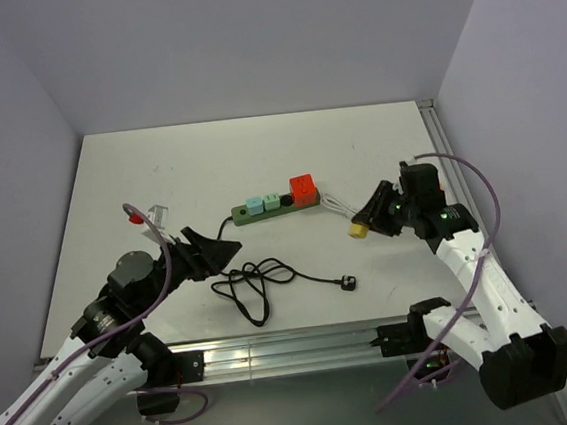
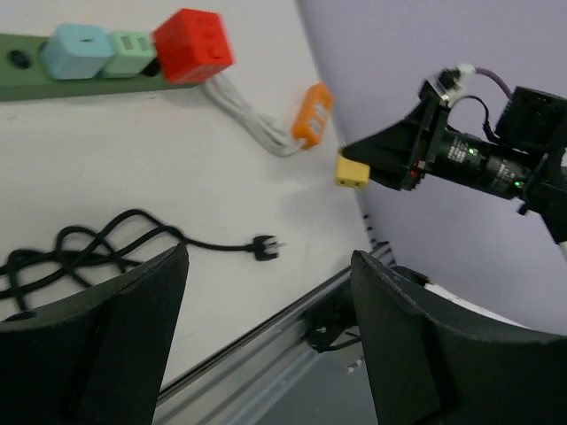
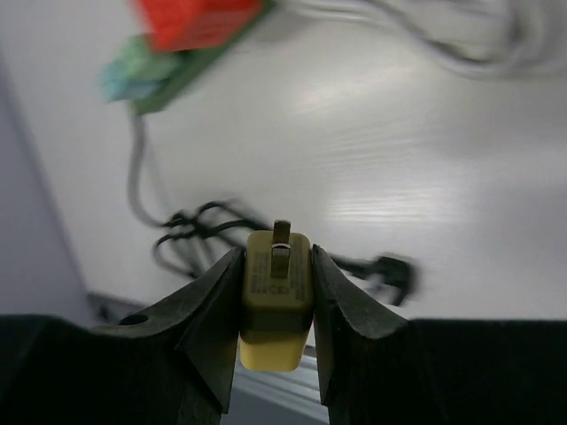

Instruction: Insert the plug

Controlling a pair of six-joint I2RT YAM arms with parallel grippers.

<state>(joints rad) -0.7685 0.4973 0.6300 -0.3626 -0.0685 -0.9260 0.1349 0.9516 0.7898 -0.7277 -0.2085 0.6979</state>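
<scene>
Right pincer (image 1: 363, 227) is clamped narrow on the yellow plug (image 1: 358, 232), whose prongs point out past the fingertips in the right wrist view. The plug is held above the tabletop (image 1: 208, 159), to the right of the green power strip (image 1: 264, 214) and apart from it. The pick-up therefore looks done. What is left is the carry to the strip, lining up the prongs and the push home.

The strip already carries a red cube (image 1: 303, 186) and two pale adapters (image 1: 263, 203). A dark spot between them may be the free socket, though that is hard to tell. Left pincer (image 1: 229, 248) stands wide and empty near the strip's left end, perhaps placed to steady it.

A white cable (image 1: 335, 205) loops between plug and strip, and a black cord (image 1: 255, 279) lies nearer the arms. The right wall and the tabletop's right rail sit close behind the right arm. Open room lies leftward, toward the strip.
</scene>
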